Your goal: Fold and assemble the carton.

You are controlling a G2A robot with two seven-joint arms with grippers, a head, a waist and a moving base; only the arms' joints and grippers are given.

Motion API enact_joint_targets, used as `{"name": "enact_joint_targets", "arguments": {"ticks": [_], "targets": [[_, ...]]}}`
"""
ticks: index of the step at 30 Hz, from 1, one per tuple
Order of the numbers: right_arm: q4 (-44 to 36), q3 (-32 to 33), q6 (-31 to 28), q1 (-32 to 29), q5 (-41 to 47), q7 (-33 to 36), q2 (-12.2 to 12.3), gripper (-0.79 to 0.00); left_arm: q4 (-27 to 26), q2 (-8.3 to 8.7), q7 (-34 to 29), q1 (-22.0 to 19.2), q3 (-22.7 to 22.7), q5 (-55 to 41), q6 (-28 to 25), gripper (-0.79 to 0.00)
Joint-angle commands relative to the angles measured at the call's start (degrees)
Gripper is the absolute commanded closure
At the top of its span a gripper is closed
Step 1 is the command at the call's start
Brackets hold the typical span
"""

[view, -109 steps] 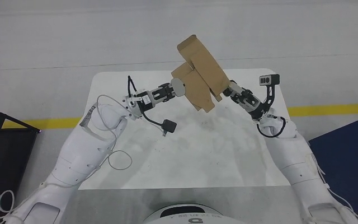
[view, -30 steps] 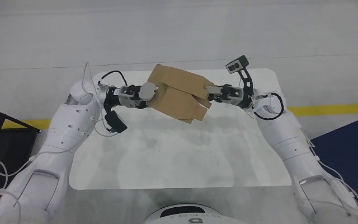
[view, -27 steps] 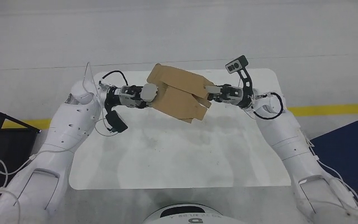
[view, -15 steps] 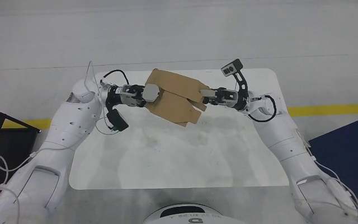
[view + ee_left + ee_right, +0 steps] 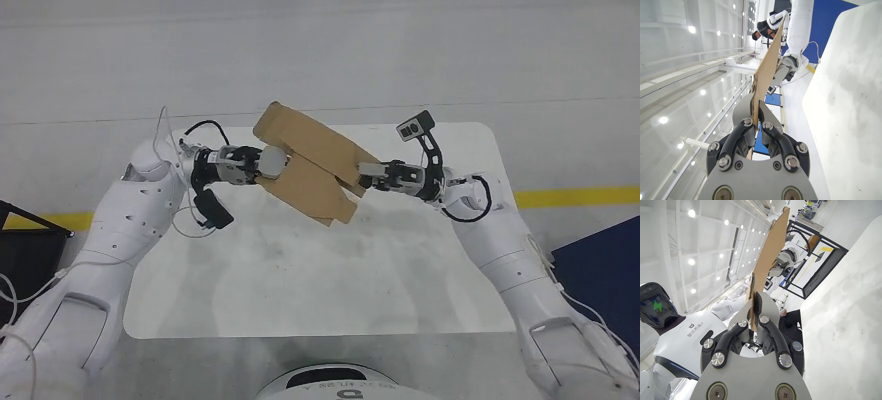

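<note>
A flat brown carton [image 5: 308, 172] hangs above the far part of the white table [image 5: 330, 270], held between both arms. My left gripper [image 5: 268, 163] is shut on the carton's left edge; in the left wrist view the cardboard [image 5: 766, 73] runs edge-on out of the left gripper [image 5: 755, 111]. My right gripper [image 5: 362, 176] is shut on the right edge, and the right wrist view has the carton [image 5: 770, 255] clamped in the right gripper [image 5: 754, 306]. Loose flaps droop at the carton's near side.
The table's white top [image 5: 848, 113] lies beneath the carton. A black metal frame [image 5: 819, 262] stands beyond the table's left side. A yellow floor line [image 5: 580, 196] passes the table on the right.
Both arms have tilted and turned the carton, swinging its far left corner further back, and the right gripper has shifted left towards the table's middle. The left gripper has just closed on the carton again.
</note>
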Motion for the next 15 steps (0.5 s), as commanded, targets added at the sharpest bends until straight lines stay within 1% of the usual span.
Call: {"name": "enact_joint_targets", "arguments": {"ticks": [1,5,12,15], "targets": [[0.3,0.8,-0.3,-0.8,0.6,-0.3,0.1,-0.785,-1.6,-0.09,-2.9,0.0,0.2,0.5,-1.0,0.0],[0.3,0.8,-0.3,-0.8,0.6,-0.3,0.1,-0.785,-6.1,0.05,-9.9,-0.1,-0.1,2.0,-4.2,0.0],[0.3,0.8,-0.3,-0.8,0.6,-0.3,0.1,-0.785,-6.1,0.05,-9.9,-0.1,-0.1,2.0,-4.2,0.0],[-1.1,2.6,-2.1,-1.2,-1.8,-4.5,0.4,-0.785,-6.6,-0.06,-13.5,0.7,-0.6,-1.6,-8.3,0.0]]}}
